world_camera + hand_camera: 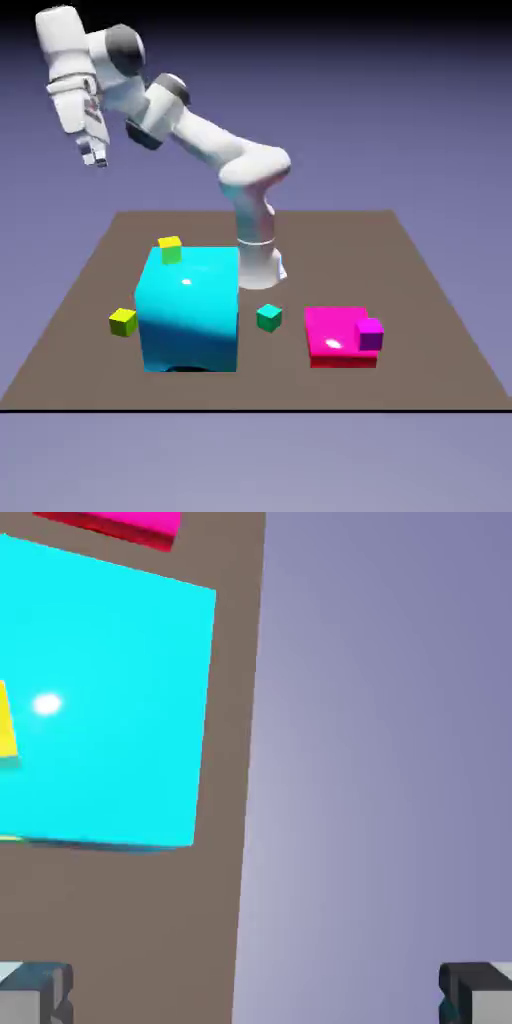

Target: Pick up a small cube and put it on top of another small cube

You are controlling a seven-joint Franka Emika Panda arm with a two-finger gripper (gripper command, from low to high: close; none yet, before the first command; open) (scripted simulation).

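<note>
Since nothing's gripped, the gripper (94, 158) hangs wide open up high, probably for clearance over the cyan block (190, 320). Lime-yellow cube (123, 323) sits beside that on the table (420, 385); purple cube (370, 335) seems perched on the magenta slab (333, 328).

White, smooth, rounded-segment robot arm (205, 137); dark grey caps at joints near the hand; plain white base (258, 268) below the arm.

No legible text, labels, brands, numbers or signs found in either the exterior or hand view.
</note>
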